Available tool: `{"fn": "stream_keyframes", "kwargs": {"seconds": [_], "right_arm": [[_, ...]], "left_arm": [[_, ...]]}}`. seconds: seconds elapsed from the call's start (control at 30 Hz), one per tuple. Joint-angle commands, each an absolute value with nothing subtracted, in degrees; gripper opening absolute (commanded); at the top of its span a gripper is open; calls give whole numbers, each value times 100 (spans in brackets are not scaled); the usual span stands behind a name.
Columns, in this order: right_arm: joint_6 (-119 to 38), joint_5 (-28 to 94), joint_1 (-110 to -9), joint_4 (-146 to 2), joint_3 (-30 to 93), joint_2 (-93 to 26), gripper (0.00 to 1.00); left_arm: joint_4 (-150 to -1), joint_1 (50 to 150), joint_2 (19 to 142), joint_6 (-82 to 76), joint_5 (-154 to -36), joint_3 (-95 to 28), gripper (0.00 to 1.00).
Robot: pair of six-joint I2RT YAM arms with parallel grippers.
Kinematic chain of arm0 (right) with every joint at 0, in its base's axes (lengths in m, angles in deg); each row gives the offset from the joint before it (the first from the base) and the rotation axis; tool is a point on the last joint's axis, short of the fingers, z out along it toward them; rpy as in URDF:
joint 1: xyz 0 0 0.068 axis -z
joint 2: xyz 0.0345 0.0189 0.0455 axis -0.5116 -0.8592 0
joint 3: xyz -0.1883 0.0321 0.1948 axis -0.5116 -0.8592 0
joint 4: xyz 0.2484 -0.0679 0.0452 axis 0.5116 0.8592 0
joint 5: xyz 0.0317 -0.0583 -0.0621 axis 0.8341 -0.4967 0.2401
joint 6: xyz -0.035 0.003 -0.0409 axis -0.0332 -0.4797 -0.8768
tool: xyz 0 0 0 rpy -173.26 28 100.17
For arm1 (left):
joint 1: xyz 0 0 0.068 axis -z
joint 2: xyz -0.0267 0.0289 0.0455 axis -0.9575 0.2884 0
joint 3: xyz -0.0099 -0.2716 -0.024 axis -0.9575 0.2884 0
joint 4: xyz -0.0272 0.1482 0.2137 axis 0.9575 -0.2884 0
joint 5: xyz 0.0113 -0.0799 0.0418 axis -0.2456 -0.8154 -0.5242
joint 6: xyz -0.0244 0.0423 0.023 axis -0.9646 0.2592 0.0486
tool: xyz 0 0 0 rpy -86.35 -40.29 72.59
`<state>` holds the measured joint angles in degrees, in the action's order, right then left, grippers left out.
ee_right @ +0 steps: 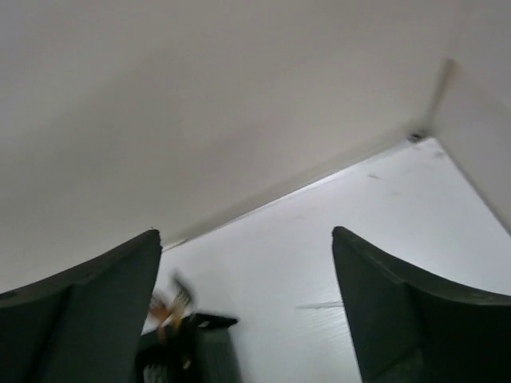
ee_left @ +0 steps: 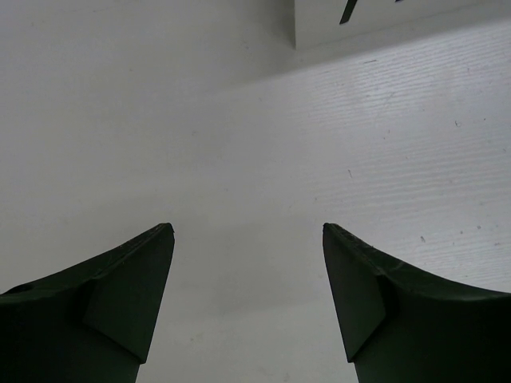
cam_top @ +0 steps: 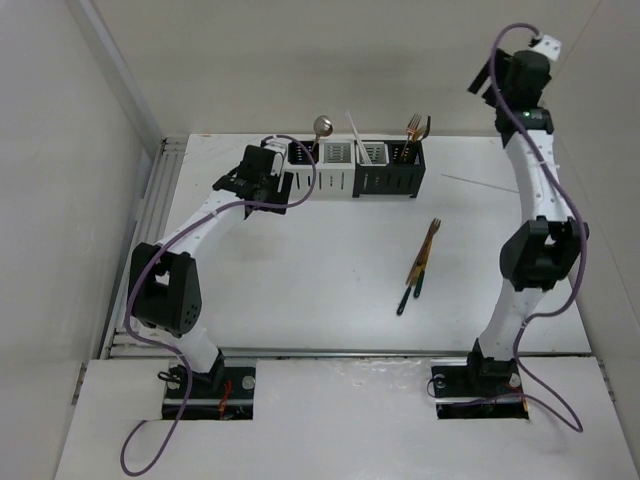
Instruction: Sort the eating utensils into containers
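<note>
Top external view: left gripper (ee_left: 247, 231) hangs open just beside the containers (cam_top: 355, 168), so a sloppy swing could shove the row. Loose forks (cam_top: 422, 262), coppery with dark handles, lie bunched between the arms, easy to grab two at once. Over on the far side the right gripper (ee_right: 246, 233) is open too, up high.

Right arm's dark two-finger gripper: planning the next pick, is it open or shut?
Open: the right gripper has fingers wide apart, nothing between them.
</note>
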<state>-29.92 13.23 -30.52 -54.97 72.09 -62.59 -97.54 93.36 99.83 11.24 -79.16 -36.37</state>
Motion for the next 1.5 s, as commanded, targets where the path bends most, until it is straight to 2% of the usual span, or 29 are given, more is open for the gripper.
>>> {"fn": "stream_keyframes", "kwargs": {"seconds": [0.0, 0.07, 0.33, 0.5, 0.63, 0.77, 0.8, 0.87, 0.97, 1.1, 1.23, 1.4, 1.47], "right_arm": [[-2283, 1400, -2578, -3446, 8139, -7572, 96], [-2202, 1687, -2218, -3145, 8753, -8032, 100], [-2815, 2708, -1513, -3311, 9837, -9667, 96], [-3186, 2489, -1513, -3443, 9820, -9801, 96], [-3186, 2611, -1513, -2698, 10031, -10117, 94], [-3238, 2488, -1513, -2416, 9453, -10118, 94], [-3239, 2419, -1513, -2302, 9451, -10196, 87], [-3318, 2444, -1461, -2099, 9670, -10249, 88], [-3528, 2549, -1460, -1730, 9732, -10197, 82], [-3906, 2472, -1460, -1518, 9023, -9776, 78], [-4398, 2471, -1521, -1290, 7681, -9284, 70], [-4566, 2689, -1645, -1824, 6150, -8292, 69], [-4566, 2831, -1645, -1974, 5964, -8097, 69]], "left_arm": [[-9802, 9302, 10012, 1168, -7891, -3937, 73], [-9873, 9302, 10013, 1115, -7891, -4068, 73], [-10040, 9302, 10065, 1115, -7724, -4130, 73], [-10040, 9302, 10118, 1115, -7671, -4130, 73], [-10040, 9302, 10232, 1115, -7671, -4314, 73], [-10040, 9302, 10232, 1176, -7618, -4376, 73], [-9988, 9302, 10232, 1177, -7618, -4376, 73], [-9988, 9302, 10232, 1238, -7618, -4376, 73], [-9927, 9249, 10232, 1238, -7618, -4376, 73], [-9873, 9249, 10180, 1186, -7680, -4324, 73], [-9821, 9249, 10074, 1186, -7741, -4184, 73], [-9768, 9249, 9960, 1186, -7925, -4060, 73], [-9706, 9249, 9890, 1186, -7978, -3990, 73]]}}
